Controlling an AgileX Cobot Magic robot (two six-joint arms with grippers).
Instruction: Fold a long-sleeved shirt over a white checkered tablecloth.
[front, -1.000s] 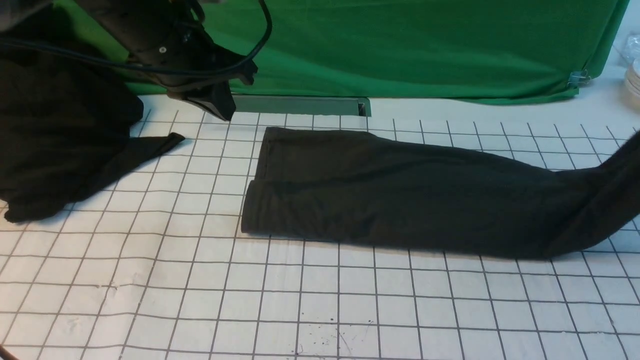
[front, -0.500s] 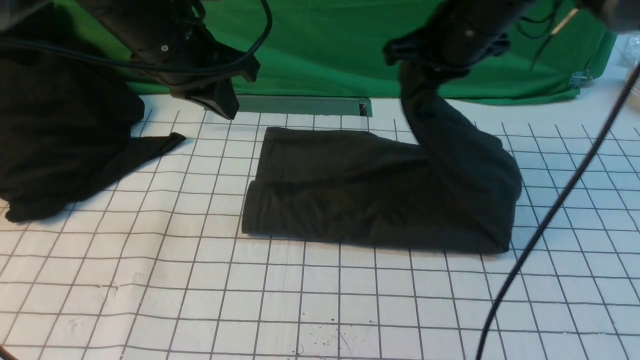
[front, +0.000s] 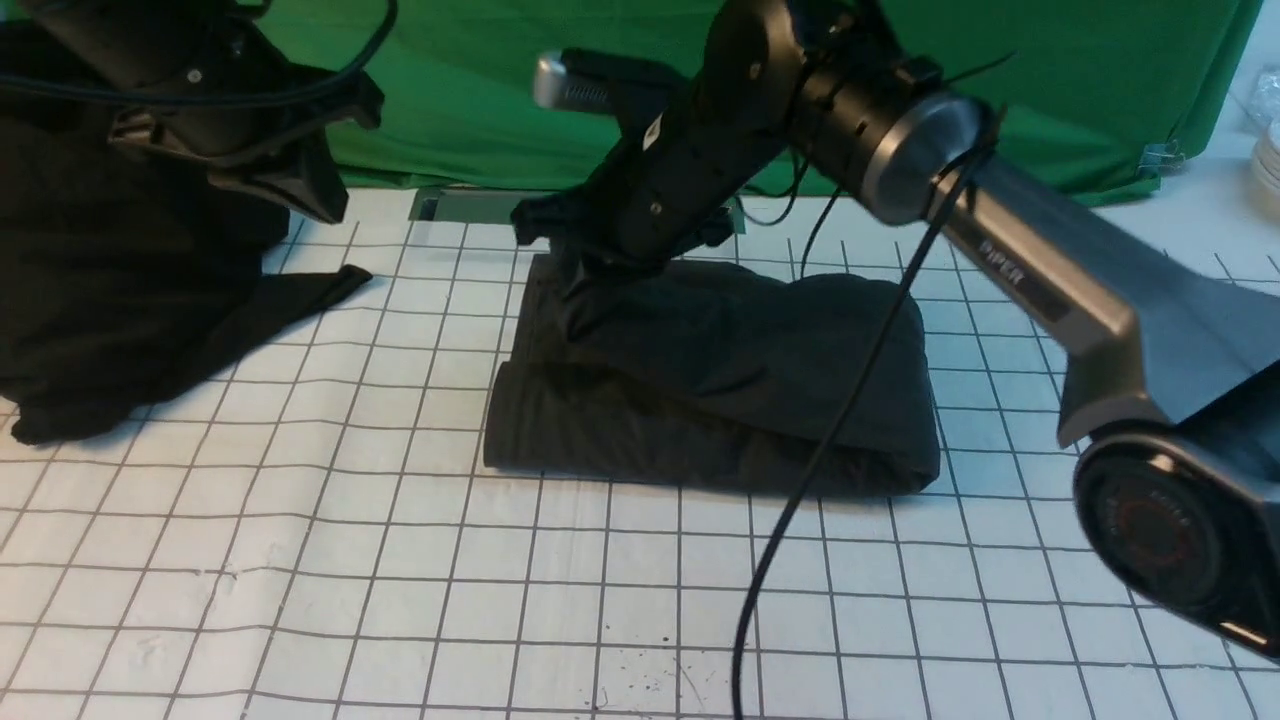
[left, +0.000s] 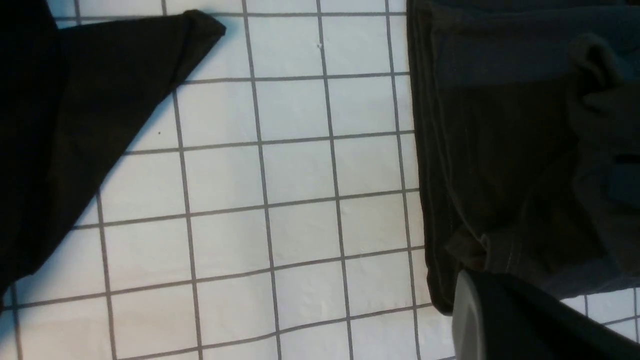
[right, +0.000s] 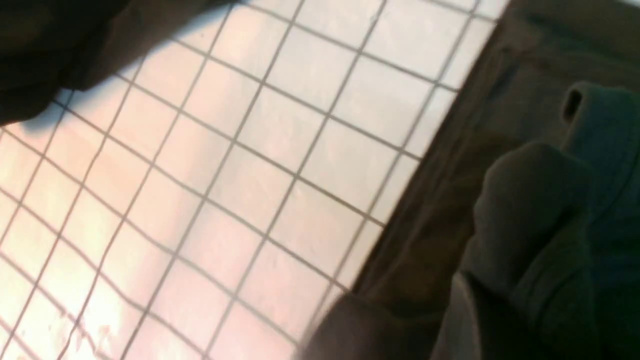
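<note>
The right fingers (front: 572, 272) pinch the folded shirt (front: 720, 390) on the tablecloth (front: 400, 560); the left fingers (front: 310, 195) hang pressed together near a black heap (front: 120, 290)

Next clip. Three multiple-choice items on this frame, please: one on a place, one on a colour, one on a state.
1. The black heap of cloth lies at the tablecloth's: A. left side B. right side C. near edge
2. The backdrop is: A. blue B. green C. grey
3. The long-sleeved shirt is: A. spread full length B. doubled over itself C. hanging off the table
1 A, it fills the front view's left edge. 2 B, green cloth hangs behind. 3 B, an upper layer lies over a lower one.
</note>
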